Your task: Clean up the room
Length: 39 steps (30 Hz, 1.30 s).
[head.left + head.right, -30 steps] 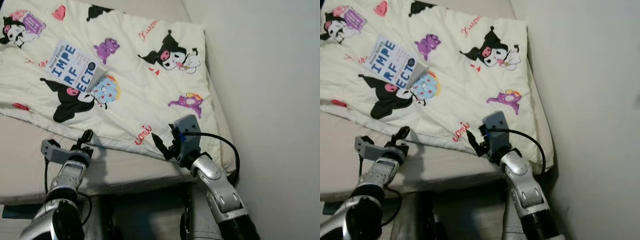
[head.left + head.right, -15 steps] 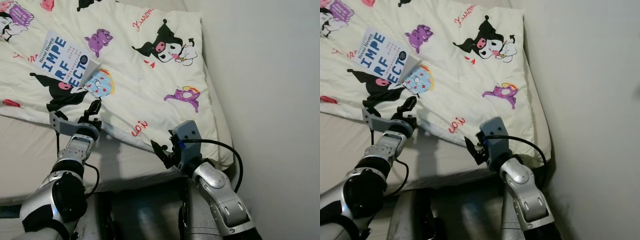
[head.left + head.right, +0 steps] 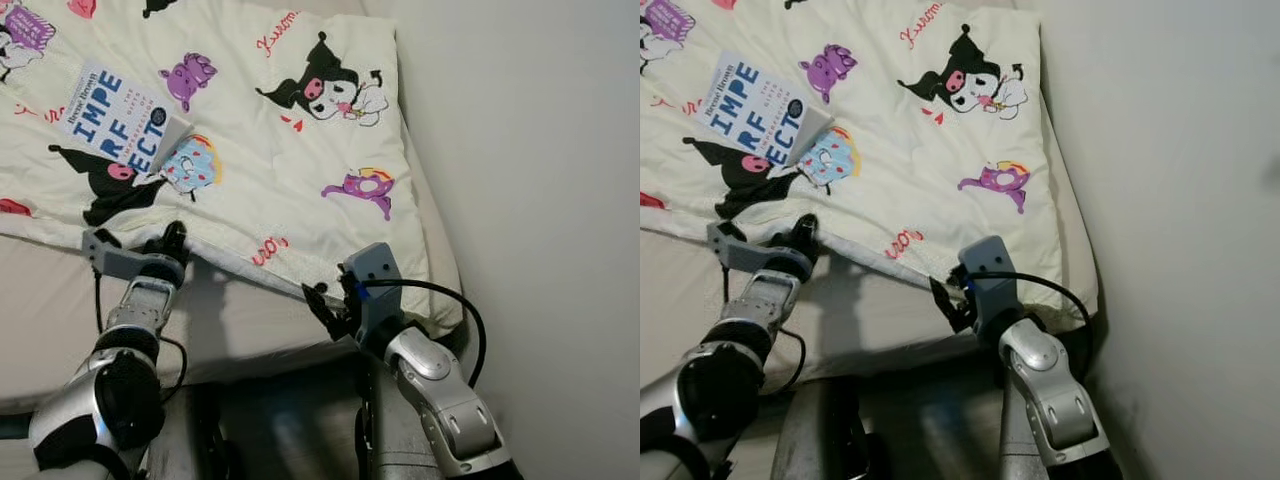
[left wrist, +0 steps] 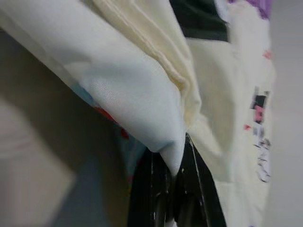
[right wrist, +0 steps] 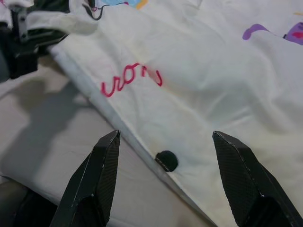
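Soft, even indoor light, slightly grainy. Arm shadows on mattress (image 3: 250, 320). Left wrist view blurred, close-up duvet (image 4: 142, 94) out of focus.

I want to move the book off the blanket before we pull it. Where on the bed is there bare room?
Bare mattress runs along the blanket hem nearest the robot, between the left gripper and the right gripper. A thin strip lies between blanket and wall. The book sits on the blanket; the hem by both grippers is crowded.
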Available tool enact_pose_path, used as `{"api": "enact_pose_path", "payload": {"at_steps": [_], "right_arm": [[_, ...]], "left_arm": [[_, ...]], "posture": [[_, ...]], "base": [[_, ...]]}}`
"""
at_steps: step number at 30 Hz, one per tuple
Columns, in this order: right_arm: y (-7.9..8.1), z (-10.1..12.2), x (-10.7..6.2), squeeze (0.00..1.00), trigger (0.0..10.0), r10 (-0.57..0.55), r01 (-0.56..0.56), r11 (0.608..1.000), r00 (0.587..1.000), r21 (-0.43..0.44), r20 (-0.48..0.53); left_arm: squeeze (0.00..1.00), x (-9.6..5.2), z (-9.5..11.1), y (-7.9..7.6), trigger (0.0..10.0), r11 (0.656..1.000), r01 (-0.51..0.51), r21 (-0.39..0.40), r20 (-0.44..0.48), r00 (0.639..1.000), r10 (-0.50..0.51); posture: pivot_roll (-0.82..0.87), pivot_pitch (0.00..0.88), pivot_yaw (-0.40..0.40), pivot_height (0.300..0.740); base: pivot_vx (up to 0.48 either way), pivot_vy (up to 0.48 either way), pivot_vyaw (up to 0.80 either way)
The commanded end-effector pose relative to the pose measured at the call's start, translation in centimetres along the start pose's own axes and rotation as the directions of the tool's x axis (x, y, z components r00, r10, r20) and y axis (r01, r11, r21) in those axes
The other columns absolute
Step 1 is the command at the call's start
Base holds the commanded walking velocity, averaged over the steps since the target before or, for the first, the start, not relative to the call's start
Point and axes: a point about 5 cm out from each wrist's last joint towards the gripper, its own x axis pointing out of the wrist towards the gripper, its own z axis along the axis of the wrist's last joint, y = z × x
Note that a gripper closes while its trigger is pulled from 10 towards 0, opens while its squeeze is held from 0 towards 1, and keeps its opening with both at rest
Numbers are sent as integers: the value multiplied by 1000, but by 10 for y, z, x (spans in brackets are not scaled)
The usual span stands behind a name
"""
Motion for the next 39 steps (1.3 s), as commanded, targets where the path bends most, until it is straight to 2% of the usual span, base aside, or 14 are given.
{"api": "enact_pose_path", "payload": {"at_steps": [1, 7, 11, 13, 17, 22, 24, 26, 27, 31, 35, 36, 38, 39], "right_arm": [[5, -8, -3, 0, 10000, 16, -16, 1000, 999, 2, -29], [5, -9, -3, 0, 10000, 23, -23, 1000, 999, -3, -37], [5, -10, -3, 0, 10000, 24, -24, 1000, 999, -4, -38], [6, -11, -1, 0, 10000, 29, -29, 1000, 999, -5, -37], [7, -12, 0, 0, 10000, 32, -32, 999, 999, -5, -35], [10, -13, 7, 0, 10000, 47, -47, 999, 999, -3, -23], [10, -13, 7, 0, 10000, 47, -47, 999, 999, -3, -23], [12, -14, 10, 0, 10000, 65, -65, 998, 998, -3, -18], [12, -14, 10, 0, 10000, 65, -65, 998, 998, -3, -18], [17, -16, 15, 0, 10000, 86, -86, 996, 996, -1, -12], [19, -16, 17, 0, 10000, 91, -91, 996, 996, -1, -7], [20, -16, 18, 0, 10000, 94, -94, 996, 996, -1, -3], [20, -16, 18, 0, 10000, 94, -94, 996, 996, -1, -3], [22, -16, 18, 0, 10000, 96, -96, 995, 995, -1, -1]], "left_arm": [[0, -8, 6, 15, 0, 999, -35, 28, 12, 999, 35], [0, -19, 3, 32, 0, 996, -48, 71, 5, 999, 48], [0, -22, 3, 36, 0, 996, -51, 75, 7, 999, 51], [0, -31, -4, 46, 0, 991, -36, 131, -26, 999, 40], [0, -36, -7, 51, 0, 988, -27, 154, -38, 999, 33], [0, -72, -14, 72, 0, 966, 30, 257, -34, 999, -22], [0, -72, -14, 72, 0, 966, 30, 257, -34, 999, -22], [0, -94, -13, 77, 0, 954, 35, 297, -20, 999, -31], [0, -94, -13, 77, 0, 954, 35, 297, -20, 999, -31], [0, -121, -9, 77, 0, 935, 39, 353, -25, 999, -32], [0, -133, -5, 76, 0, 928, 30, 372, -20, 1000, -24], [0, -143, -3, 75, 0, 925, 19, 379, -13, 1000, -15], [0, -143, -3, 75, 0, 925, 19, 379, -13, 1000, -15], [0, -155, -2, 74, 0, 923, 3, 384, -4, 1000, -1]], "posture": [[-233, 506, 0, 570], [-225, 499, -1, 570], [-220, 495, -1, 570], [-192, 483, 7, 570], [-179, 477, 11, 570], [-128, 449, 12, 570], [-128, 449, 12, 570], [-100, 438, 8, 570], [-100, 438, 8, 570], [-77, 428, 13, 570], [-71, 426, 16, 570], [-69, 423, 22, 570], [-69, 423, 22, 570], [-68, 419, 23, 570]], "base": [[0, 0, 0], [0, 0, 0], [0, 0, 0], [0, 0, 0], [0, 0, 0], [0, 0, 0], [0, 0, 0], [0, 0, 0], [0, 0, 0], [0, 0, 0], [0, 0, 0], [0, 0, 0], [0, 0, 0], [0, 0, 0]]}}
